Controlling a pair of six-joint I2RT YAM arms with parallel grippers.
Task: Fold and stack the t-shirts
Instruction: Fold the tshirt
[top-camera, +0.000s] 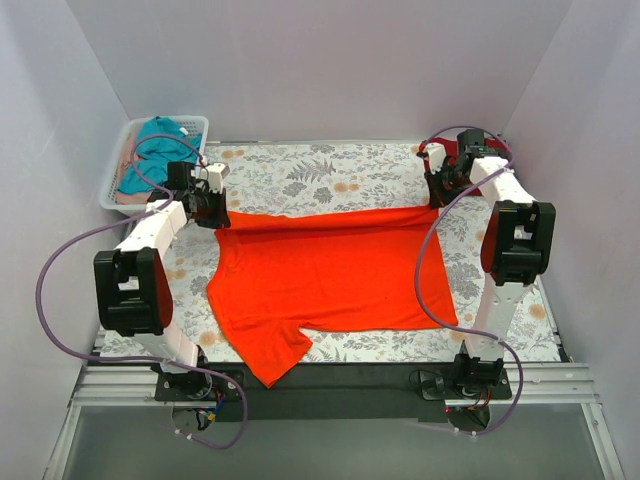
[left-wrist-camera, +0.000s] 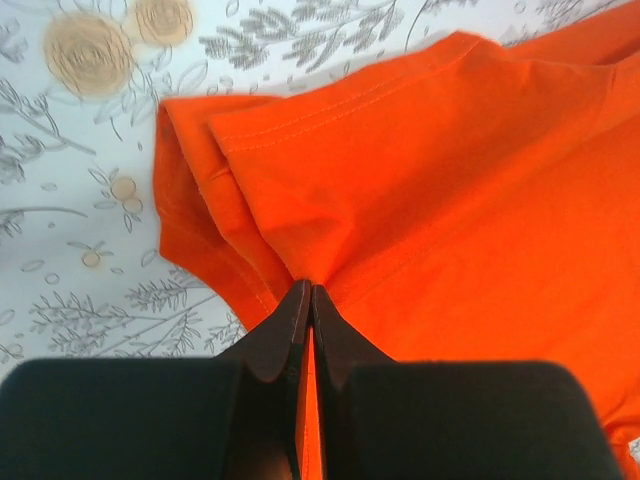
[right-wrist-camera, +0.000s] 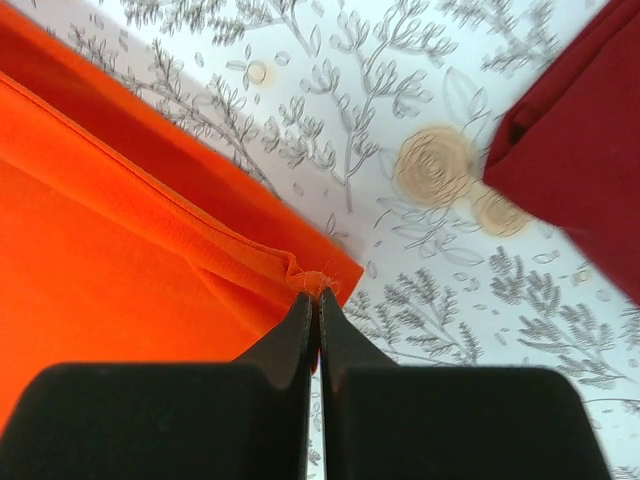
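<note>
Top: orange shirt (top-camera: 330, 275) flat on tabletop (top-camera: 300, 170); left pincer (top-camera: 213, 213) and right pincer (top-camera: 437, 195) at its far corners, likely readying fold.
Left wrist: clenched on doubled corner.
Right wrist: clenched on corner; crimson shirt (right-wrist-camera: 590, 150) nearby, likely stack base.

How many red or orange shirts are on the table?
2: the orange-red t-shirt spread mid-table; the crimson t-shirt at the far right corner. The basket may hide others.

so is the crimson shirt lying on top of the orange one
No, the crimson t-shirt lies apart from the orange-red t-shirt, with bare floral tablecloth showing between them.
</note>
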